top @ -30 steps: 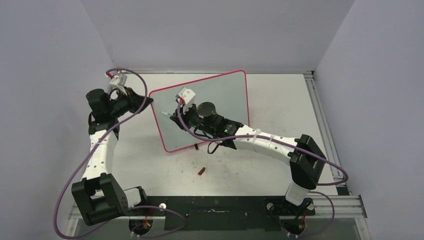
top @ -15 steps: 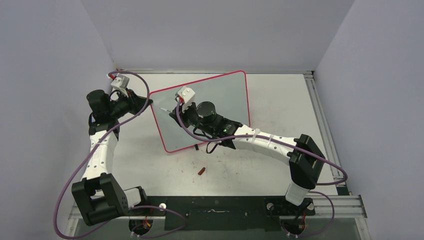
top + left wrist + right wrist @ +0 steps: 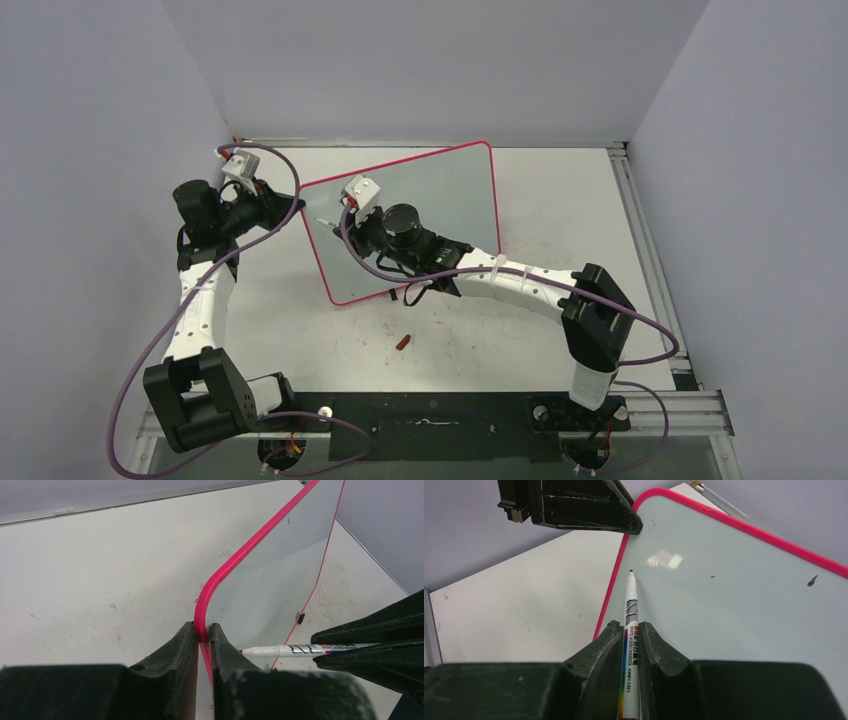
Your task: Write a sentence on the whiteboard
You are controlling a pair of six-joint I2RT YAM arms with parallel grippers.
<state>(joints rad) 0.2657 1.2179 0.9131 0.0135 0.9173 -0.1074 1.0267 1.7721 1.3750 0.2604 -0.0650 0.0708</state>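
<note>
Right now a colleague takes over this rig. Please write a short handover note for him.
Left gripper: shut on the pink rim of the whiteboard, at a corner, holding it.
Right gripper: shut on the marker. Its tip points at the board face near that corner; whether it touches cannot be told.
Done: marker in hand, board held; no letters show on the board.
Left: the whole sentence.

Entry: whiteboard showing glossy, smooth face, pink plastic rim; tabletop looking matt, scuffed; marker gleaming smooth plastic.
</note>
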